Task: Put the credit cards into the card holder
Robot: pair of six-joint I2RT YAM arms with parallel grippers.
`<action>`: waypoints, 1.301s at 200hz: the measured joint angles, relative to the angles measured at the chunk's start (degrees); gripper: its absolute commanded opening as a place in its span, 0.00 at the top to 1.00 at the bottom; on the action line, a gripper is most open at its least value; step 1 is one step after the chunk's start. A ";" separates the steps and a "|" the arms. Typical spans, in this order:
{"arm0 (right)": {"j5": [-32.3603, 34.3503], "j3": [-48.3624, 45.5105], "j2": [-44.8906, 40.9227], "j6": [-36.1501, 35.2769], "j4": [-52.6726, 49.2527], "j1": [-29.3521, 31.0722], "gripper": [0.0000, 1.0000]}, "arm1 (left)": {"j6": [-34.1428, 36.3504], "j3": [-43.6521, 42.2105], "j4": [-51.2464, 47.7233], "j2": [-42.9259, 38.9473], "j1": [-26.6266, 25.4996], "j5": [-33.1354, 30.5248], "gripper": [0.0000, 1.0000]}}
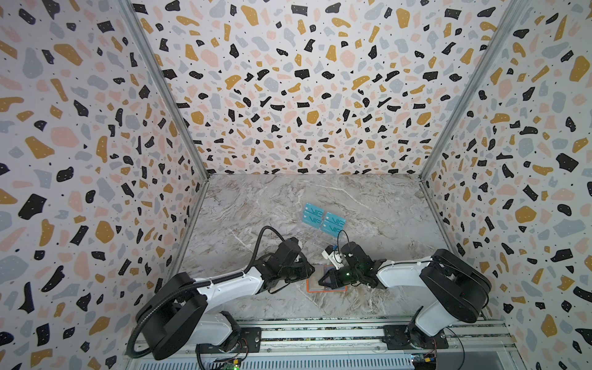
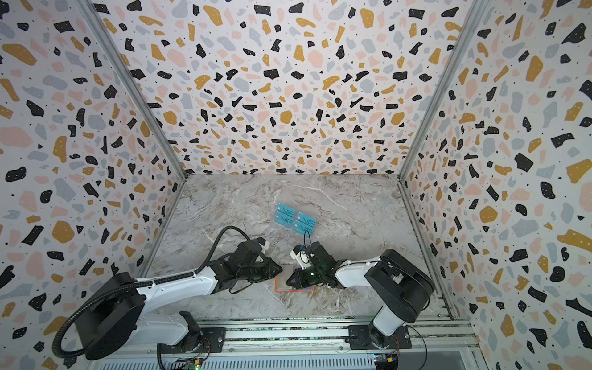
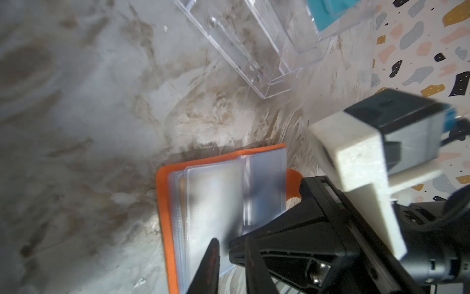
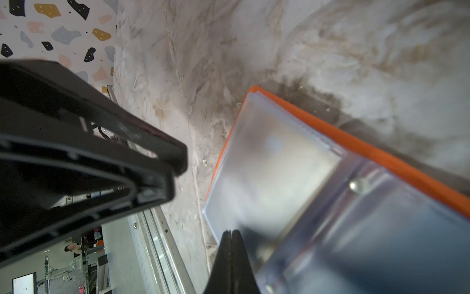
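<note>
Shows the orange card holder (image 3: 164,203) open flat on the table (image 1: 368,205), clear sleeves up. Finds the right gripper (image 4: 230,234) at the sleeves, jaws pressed together, and the left gripper (image 1: 310,273) opposite, jaws narrow; cannot tell whether these pinch a sleeve. Sees teal credit cards (image 1: 323,221) in the clear rack (image 3: 254,51) behind.

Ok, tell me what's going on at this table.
Two robot arms are working on the orange card holder, which lies open on the marble table. The right gripper is shut, its tips down at the clear sleeves. The left gripper is at the opposite edge, jaws narrowly apart; whether it grips a sleeve is unclear. Four teal VIP cards sit in the clear rack behind.
</note>
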 measured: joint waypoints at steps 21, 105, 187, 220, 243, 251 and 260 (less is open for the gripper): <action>0.26 1.27 -0.04 -0.66 -1.51 0.00 0.97 | 0.02 0.00 1.27 1.99 -0.48 0.35 0.81; 3.89 20.96 -2.69 -13.00 -21.05 -7.30 0.87 | 0.55 -1.07 4.52 5.35 -0.50 0.85 0.82; 13.57 43.15 6.78 -27.21 -33.48 -15.19 0.77 | 2.01 -1.60 2.97 4.74 -0.50 0.85 0.81; 16.74 48.17 11.98 -31.39 -37.83 -15.61 0.75 | 2.43 -1.60 2.60 4.74 -0.50 0.83 0.81; 18.67 49.16 13.22 -33.68 -39.89 -15.74 0.73 | 2.51 -1.60 2.62 4.74 -0.50 0.83 0.81; 19.17 49.20 13.29 -34.36 -40.59 -15.85 0.72 | 2.49 -1.62 2.67 4.74 -0.50 0.85 0.80; 19.61 49.18 13.31 -34.97 -41.20 -15.98 0.72 | 2.47 -1.66 2.78 4.74 -0.50 0.92 0.81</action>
